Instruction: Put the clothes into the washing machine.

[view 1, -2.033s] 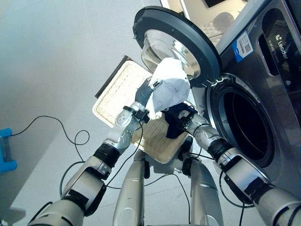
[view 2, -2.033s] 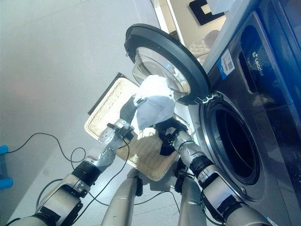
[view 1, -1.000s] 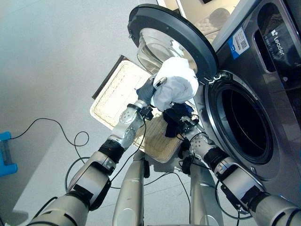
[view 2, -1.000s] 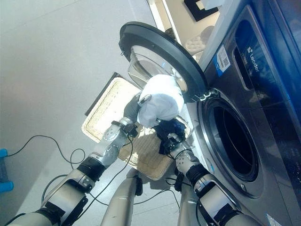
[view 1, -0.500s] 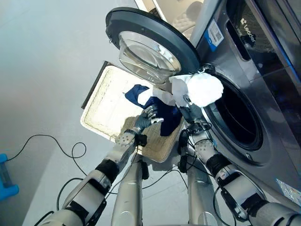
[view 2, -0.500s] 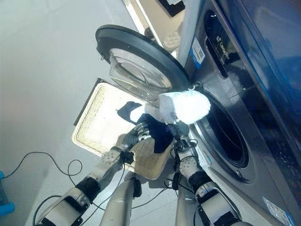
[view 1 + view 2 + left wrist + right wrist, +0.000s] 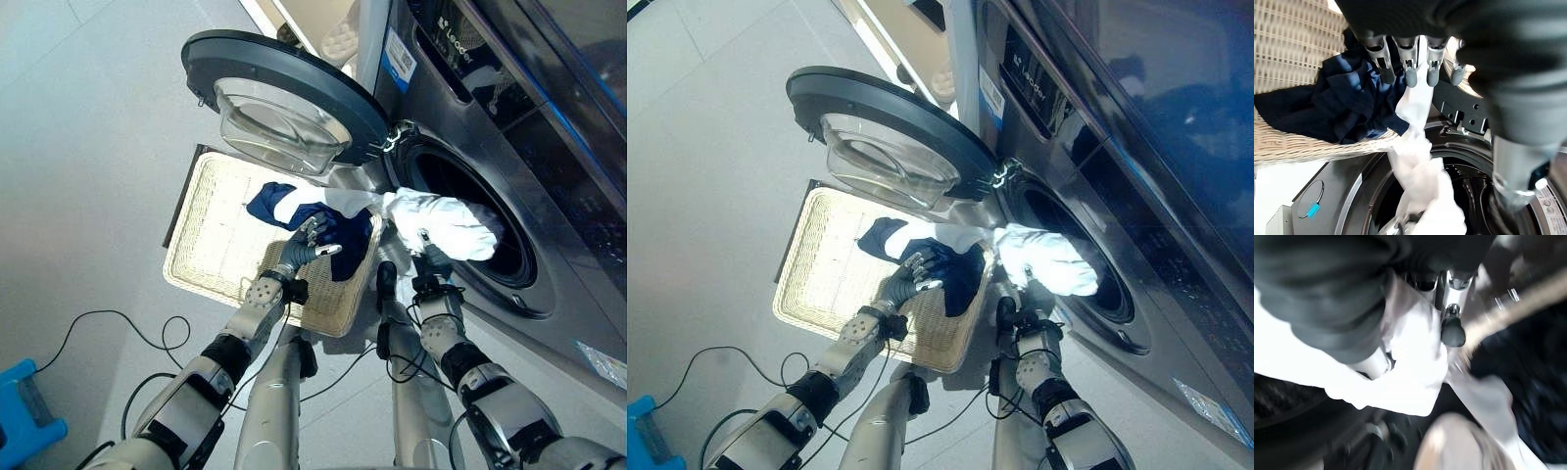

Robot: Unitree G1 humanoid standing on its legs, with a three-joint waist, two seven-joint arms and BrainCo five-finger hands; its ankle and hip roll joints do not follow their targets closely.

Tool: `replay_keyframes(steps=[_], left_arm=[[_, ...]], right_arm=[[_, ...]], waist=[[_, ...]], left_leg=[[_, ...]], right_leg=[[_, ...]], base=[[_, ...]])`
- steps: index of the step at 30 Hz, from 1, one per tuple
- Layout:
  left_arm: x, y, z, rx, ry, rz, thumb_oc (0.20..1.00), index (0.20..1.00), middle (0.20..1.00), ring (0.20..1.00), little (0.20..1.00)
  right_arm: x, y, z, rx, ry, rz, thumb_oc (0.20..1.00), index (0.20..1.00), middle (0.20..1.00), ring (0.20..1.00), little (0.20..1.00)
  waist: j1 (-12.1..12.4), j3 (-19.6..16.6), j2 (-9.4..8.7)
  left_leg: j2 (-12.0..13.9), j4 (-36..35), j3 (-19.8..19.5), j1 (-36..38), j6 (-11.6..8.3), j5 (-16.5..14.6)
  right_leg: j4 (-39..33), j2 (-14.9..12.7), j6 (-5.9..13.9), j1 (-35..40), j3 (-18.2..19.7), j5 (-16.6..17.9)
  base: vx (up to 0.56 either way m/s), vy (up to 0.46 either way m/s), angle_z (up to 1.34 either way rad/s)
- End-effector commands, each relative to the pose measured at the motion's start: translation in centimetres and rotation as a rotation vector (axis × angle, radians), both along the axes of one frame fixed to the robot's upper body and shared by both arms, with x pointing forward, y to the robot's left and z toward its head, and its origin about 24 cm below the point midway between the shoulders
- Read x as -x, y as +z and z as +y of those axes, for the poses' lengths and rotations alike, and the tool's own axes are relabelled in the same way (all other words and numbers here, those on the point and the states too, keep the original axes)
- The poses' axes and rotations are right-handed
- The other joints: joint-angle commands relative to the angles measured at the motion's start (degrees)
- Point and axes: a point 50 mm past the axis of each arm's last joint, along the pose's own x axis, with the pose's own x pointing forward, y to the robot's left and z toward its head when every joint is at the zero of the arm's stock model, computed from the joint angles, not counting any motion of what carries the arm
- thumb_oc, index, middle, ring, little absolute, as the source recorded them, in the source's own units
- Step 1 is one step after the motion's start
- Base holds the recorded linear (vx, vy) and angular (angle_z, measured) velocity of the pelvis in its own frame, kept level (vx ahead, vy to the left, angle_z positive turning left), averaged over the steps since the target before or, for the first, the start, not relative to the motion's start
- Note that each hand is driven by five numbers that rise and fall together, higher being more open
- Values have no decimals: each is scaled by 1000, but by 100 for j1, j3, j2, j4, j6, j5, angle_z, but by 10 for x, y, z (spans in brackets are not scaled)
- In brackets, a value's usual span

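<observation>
A white garment bunches at the mouth of the washing machine's drum, and a strip of it trails back to the wicker basket. My right hand is curled on this white garment from below. A navy garment lies at the basket's right end, partly over the rim. Over it hovers my left hand, its fingers straight and holding nothing. In the left wrist view the navy garment and the white strip lead toward the drum.
The round machine door stands swung open above the basket, hinged at the drum's left edge. The basket sits on the grey floor against the machine's front. A blue object lies on the floor at the far lower left.
My right hand has carried the white garment from beside the door hinge to the drum's mouth. The left hand stays open over the navy garment. The camera has shifted.
</observation>
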Motion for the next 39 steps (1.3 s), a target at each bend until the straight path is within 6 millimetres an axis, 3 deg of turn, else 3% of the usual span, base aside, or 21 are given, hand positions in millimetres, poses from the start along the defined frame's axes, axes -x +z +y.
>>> replay_keyframes(steps=[1,3,7,9,11,16,26,27,30,33,37,38,39], left_arm=[[-1,17,-17,107,-49,-58,1000,1000,1000,1000,1000],[-2,18,-15,108,-58,-60,1000,1000,1000,1000,1000],[-2,19,-15,107,-61,-60,1000,1000,1000,1000,1000],[-1,28,-14,103,-98,-83,1000,1000,1000,1000,1000],[-1,29,-14,104,-101,-87,1000,1000,1000,1000,1000],[3,46,-15,124,-140,-139,1000,1000,1000,1000,1000],[8,61,-21,140,-168,-179,1000,1000,1000,1000,1000],[8,63,-20,143,-165,-179,1000,1000,1000,1000,1000],[8,63,-20,143,-165,-179,1000,1000,1000,1000,1000],[10,63,-22,139,-157,-166,1000,1000,1000,1000,1000],[11,61,-23,142,-152,-158,1000,1000,1000,1000,1000],[11,61,-23,144,-150,-154,1000,1000,1000,1000,1000],[12,60,-24,144,-151,-153,1000,1000,1000,1000,1000]], right_arm=[[-17,52,-35,144,-123,-126,200,200,200,200,200],[-18,60,-49,154,-161,-123,200,200,200,200,200],[-18,63,-53,157,-180,-123,200,200,200,200,200],[-17,93,-95,94,-370,-146,200,200,200,200,200],[-18,95,-98,93,-380,-148,200,200,200,200,200],[-12,127,-128,-27,-532,-228,200,200,200,200,200],[-3,159,-149,-172,-683,-389,200,200,200,200,200],[5,168,-159,-267,-767,-465,200,200,200,200,200],[5,168,-159,-267,-767,-465,200,200,200,200,200],[23,174,-172,-460,-1006,-516,200,200,200,200,200],[29,178,-179,-480,-1067,-512,200,200,200,200,200],[28,180,-179,-460,-1056,-500,322,322,322,322,322],[26,183,-177,-441,-1047,-470,1000,1000,1000,1000,1000]], waist=[[-86,-112,442],[-58,-112,469],[-42,-112,475],[70,-112,523],[80,-112,528],[187,-112,589],[257,-112,658],[264,-112,669],[264,-112,669],[241,-112,665],[236,-112,665],[237,-112,656],[237,-112,652]], left_leg=[[-421,517,-51,-184,-152,-589],[-438,552,-74,-243,-142,-578],[-444,566,-82,-255,-141,-583],[-523,657,-182,-443,-108,-615],[-528,661,-189,-460,-106,-616],[-606,730,-301,-650,-51,-649],[-653,756,-366,-802,-14,-652],[-660,756,-375,-819,-10,-656],[-660,756,-375,-819,-10,-656],[-663,736,-377,-810,3,-667],[-661,727,-372,-808,19,-674],[-665,727,-372,-804,22,-678],[-670,737,-373,-803,23,-682]], right_leg=[[418,167,372,160,-517,-555],[428,146,371,113,-528,-519],[435,139,373,109,-534,-515],[518,79,404,-47,-621,-487],[519,74,405,-60,-628,-482],[582,8,427,-244,-682,-434],[629,-56,458,-421,-701,-375],[632,-66,470,-442,-700,-363],[632,-66,470,-442,-700,-363],[608,-51,491,-457,-664,-331],[596,-64,502,-462,-663,-312],[589,-66,503,-456,-667,-310],[587,-59,497,-452,-662,-314]], base=[[0,0,0],[0,0,0],[-2,-8,0],[-42,-70,3],[-33,-36,18],[-19,-28,8],[-6,-10,7],[-1,-4,3],[8,-2,3],[7,-3,4],[0,0,0],[0,0,0],[0,0,0]])
